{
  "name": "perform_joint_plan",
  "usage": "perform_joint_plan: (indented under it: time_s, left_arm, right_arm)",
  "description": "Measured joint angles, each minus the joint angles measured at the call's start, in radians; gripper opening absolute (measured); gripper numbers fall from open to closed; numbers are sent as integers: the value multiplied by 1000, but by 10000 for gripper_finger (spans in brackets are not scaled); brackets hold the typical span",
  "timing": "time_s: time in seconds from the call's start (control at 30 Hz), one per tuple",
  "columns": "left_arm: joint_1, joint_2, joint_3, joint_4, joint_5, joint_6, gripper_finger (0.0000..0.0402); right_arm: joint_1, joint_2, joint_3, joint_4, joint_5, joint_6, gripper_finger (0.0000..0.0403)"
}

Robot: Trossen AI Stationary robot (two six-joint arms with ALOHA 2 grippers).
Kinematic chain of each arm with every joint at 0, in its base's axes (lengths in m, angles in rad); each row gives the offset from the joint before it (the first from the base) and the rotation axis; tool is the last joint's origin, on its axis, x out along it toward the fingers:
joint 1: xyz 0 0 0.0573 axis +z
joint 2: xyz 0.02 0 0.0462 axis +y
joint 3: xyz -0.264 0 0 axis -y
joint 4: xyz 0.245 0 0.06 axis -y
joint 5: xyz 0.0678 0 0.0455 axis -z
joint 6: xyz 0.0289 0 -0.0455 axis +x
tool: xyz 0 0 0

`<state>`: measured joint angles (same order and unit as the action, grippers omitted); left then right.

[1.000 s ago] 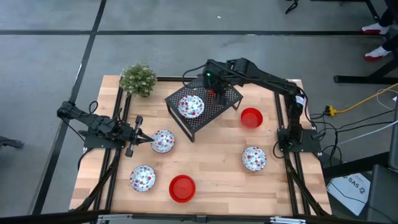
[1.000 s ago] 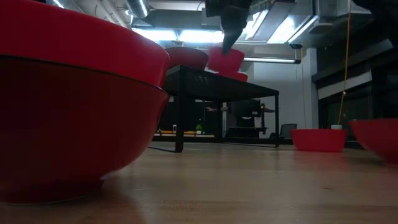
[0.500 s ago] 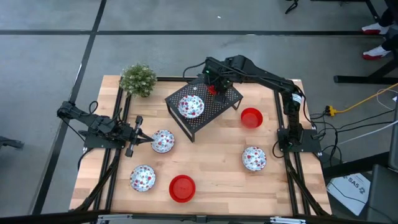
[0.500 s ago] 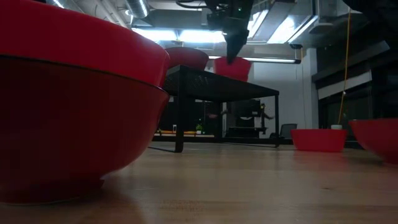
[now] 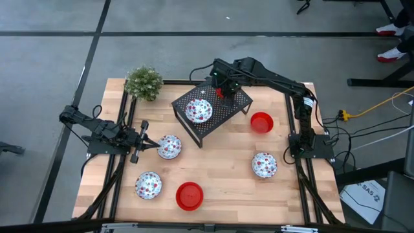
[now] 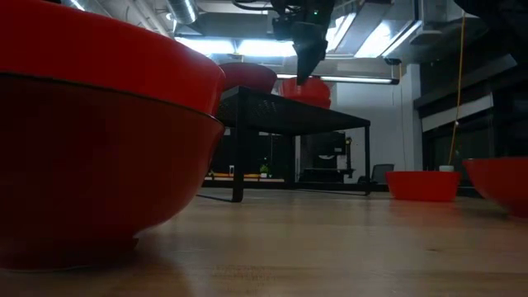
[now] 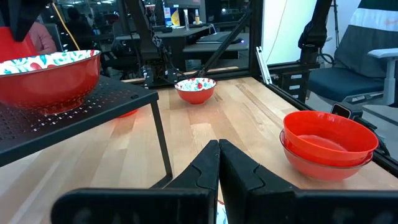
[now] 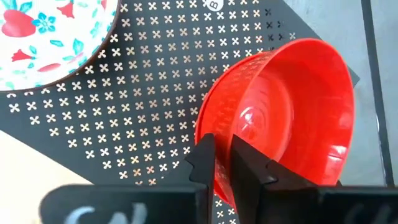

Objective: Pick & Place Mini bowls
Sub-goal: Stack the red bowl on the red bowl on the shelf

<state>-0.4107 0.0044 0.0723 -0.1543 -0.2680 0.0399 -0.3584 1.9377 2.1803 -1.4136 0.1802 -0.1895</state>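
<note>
A wooden table [image 5: 220,175] is seen on a grey floor. At 12 o'clock a black rack [image 5: 213,110] holds a flowered bowl [image 5: 198,110] and two nested red bowls [image 8: 280,118]. The upper red bowl's rim is pinched by the right gripper [image 8: 222,158]. The left gripper [image 7: 219,163], at 9 o'clock, is closed and empty.

Half-seen bowls and a hidden rim

You get the near red bowl [image 6: 99,140] cut off by the low view's edge, and the right gripper [image 5: 220,92] covers most of the rack's upper red bowl [image 8: 292,118] from above, its rim hidden behind one finger [image 8: 202,158].
</note>
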Motion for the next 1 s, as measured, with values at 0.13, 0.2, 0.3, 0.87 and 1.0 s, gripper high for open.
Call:
perform_joint_plan:
  time_s: [0.13,0.2,0.3,0.87,1.0]
  left_arm:
    - [0,0,0,0,0,0,4]
    - [0,0,0,0,0,0,4]
    - [0,0,0,0,0,0,4]
    - [0,0,0,0,0,0,4]
    - [0,0,0,0,0,0,4]
  right_arm:
    - [0,0,0,0,1,-1,42]
    - [0,0,0,0,1,-1,42]
    - [0,0,0,0,19,6,42]
    - [0,0,0,-1,62,70,30]
    - [0,0,0,0,63,109,62]
